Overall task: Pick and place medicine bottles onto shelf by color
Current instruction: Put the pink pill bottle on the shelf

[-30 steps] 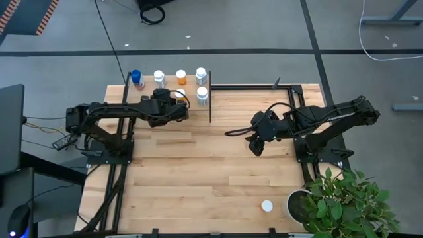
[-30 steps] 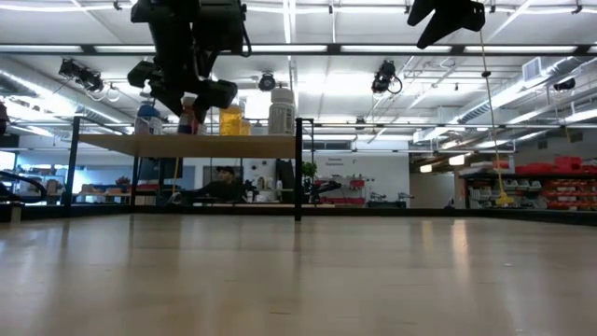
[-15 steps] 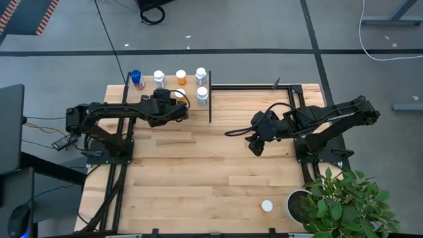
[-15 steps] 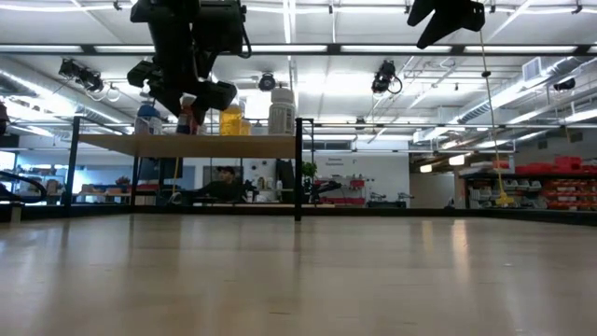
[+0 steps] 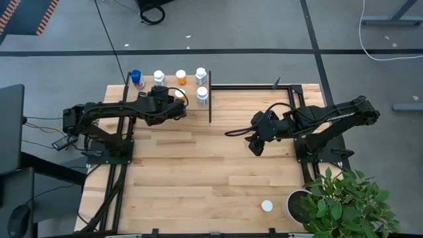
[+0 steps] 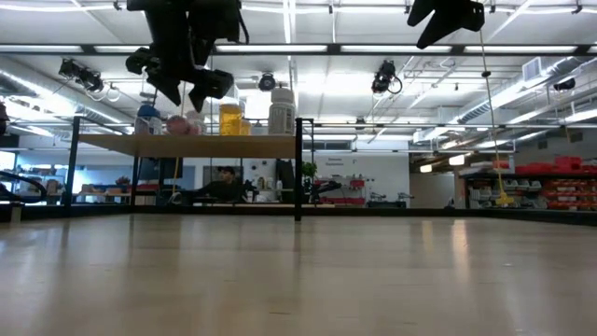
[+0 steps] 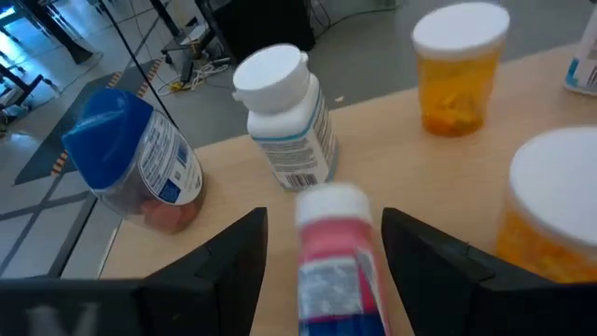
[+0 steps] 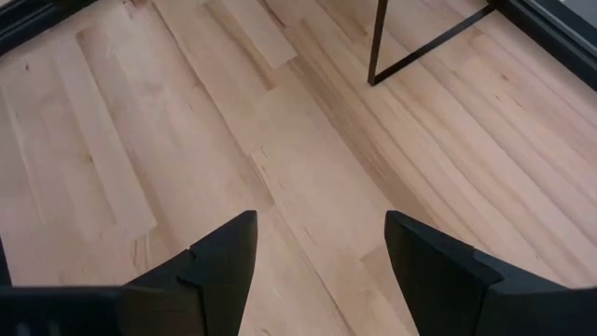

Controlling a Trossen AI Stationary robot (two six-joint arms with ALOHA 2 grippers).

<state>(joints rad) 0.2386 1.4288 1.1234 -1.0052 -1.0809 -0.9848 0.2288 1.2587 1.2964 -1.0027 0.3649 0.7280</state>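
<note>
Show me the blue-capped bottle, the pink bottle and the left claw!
Blue-capped bottle (image 7: pixel 104 119): left wrist view, on its blue cap.
Pink bottle (image 7: pixel 332 246): left wrist view, on its pink body.
Left claw (image 7: pixel 323 245): left wrist view, midway between its open fingertips.

Around my table lies a grey floor (image 5: pixel 251 26) crossed by dark cables. Beyond me, long ceiling lights (image 6: pixel 373 49) glow over distant red shelving (image 6: pixel 550 187).

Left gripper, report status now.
Left gripper open above the shelf, pink bottle between its fingers, apparently released. Right gripper open, idle over the table. Nothing in the way.
</note>
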